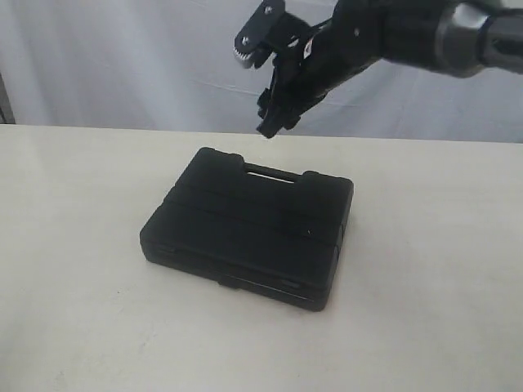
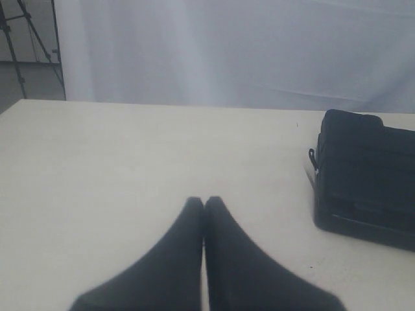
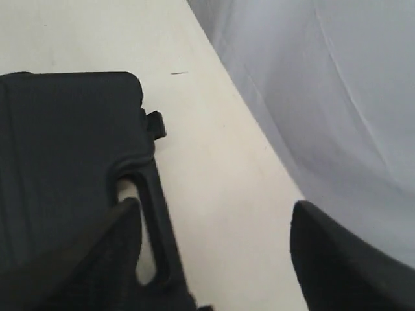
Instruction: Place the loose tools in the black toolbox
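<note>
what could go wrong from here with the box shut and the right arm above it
1. The right gripper hangs open above the handle of the closed toolbox. If it comes down off-centre, one of its fingers could strike the toolbox and shove it across the table.
2. The left gripper is shut and apart from the toolbox, so nothing braces it. Opening it one-handed might drag or tip it.

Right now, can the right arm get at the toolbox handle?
Probably yes. The right fingers hang open above the handle of the closed black toolbox, and nothing visible lies between them.
</note>
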`<state>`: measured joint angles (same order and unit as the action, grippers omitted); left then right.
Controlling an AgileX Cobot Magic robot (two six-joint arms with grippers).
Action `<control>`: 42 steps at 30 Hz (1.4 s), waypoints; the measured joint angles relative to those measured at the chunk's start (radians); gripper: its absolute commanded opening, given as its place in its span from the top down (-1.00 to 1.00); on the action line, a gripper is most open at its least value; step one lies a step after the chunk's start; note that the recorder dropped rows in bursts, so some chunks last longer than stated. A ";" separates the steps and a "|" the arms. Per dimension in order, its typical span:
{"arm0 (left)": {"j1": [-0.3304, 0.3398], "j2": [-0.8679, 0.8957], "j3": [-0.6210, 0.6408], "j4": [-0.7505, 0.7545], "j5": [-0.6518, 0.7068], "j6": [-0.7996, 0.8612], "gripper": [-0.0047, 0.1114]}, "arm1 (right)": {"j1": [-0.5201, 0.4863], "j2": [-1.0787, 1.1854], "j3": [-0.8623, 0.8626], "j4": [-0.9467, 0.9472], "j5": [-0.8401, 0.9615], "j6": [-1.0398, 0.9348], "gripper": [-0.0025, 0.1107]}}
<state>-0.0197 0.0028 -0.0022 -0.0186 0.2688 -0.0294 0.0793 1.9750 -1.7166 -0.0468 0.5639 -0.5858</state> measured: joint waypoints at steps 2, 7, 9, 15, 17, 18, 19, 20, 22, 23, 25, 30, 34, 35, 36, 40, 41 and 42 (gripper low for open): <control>0.000 0.000 0.000 0.000 0.000 0.000 0.92 | 0.000 -0.050 0.000 0.000 0.096 0.097 -0.02; 0.000 0.000 0.000 0.000 0.000 0.000 0.92 | 0.000 -0.201 0.000 0.000 0.374 0.318 0.36; 0.000 0.000 0.000 0.000 0.000 0.000 0.92 | 0.000 -0.265 0.000 0.008 0.487 0.382 0.45; 0.000 0.000 0.000 0.000 0.000 0.000 0.92 | 0.000 -0.471 0.032 0.104 0.633 0.470 0.46; 0.000 0.000 0.000 0.000 0.000 0.000 0.92 | 0.000 -0.558 0.081 0.139 0.637 0.476 0.47; 0.000 0.000 0.000 0.000 0.000 0.000 0.92 | 0.000 -0.610 0.124 0.162 0.642 0.481 0.47; 0.000 0.000 0.000 0.000 0.000 0.000 0.92 | 0.000 -0.662 0.157 0.176 0.642 0.483 0.47; 0.000 0.000 0.000 0.000 0.000 0.000 0.92 | 0.000 -0.706 0.194 0.190 0.642 0.483 0.47; 0.000 0.000 0.000 0.000 0.000 0.000 0.92 | 0.000 -0.815 0.300 0.221 0.647 0.483 0.49; 0.000 0.000 0.000 0.000 0.000 0.000 0.92 | 0.000 -0.869 0.359 0.233 0.647 0.485 0.51; 0.000 0.000 0.000 0.000 0.000 0.000 0.92 | 0.000 -0.965 0.486 0.248 0.607 0.485 0.58; 0.000 0.000 0.000 0.000 0.000 0.000 0.92 | 0.000 -1.163 0.774 0.271 0.386 0.485 0.83; 0.000 0.000 0.000 0.000 0.000 0.000 0.92 | 0.000 -1.259 0.916 0.322 0.334 0.485 0.96; 0.000 0.000 0.000 0.000 0.000 0.000 0.92 | 0.000 -1.276 0.936 0.330 0.332 0.485 0.96; 0.000 0.000 0.000 0.000 0.000 0.000 0.92 | 0.000 -1.298 0.957 0.335 0.330 0.485 0.96; 0.000 0.000 0.000 0.000 0.000 0.000 0.92 | 0.000 -1.357 1.014 0.342 0.314 0.487 0.96; 0.000 0.000 0.000 0.000 0.000 0.000 0.92 | 0.000 -1.365 1.021 0.340 0.301 0.487 0.96; 0.000 0.000 0.000 0.000 0.000 0.000 0.92 | 0.000 -1.376 1.027 0.331 0.281 0.487 0.96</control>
<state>-0.0197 0.0028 -0.0022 -0.0186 0.2688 -0.0294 0.0793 0.5987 -0.6901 0.2844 0.8450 -0.0986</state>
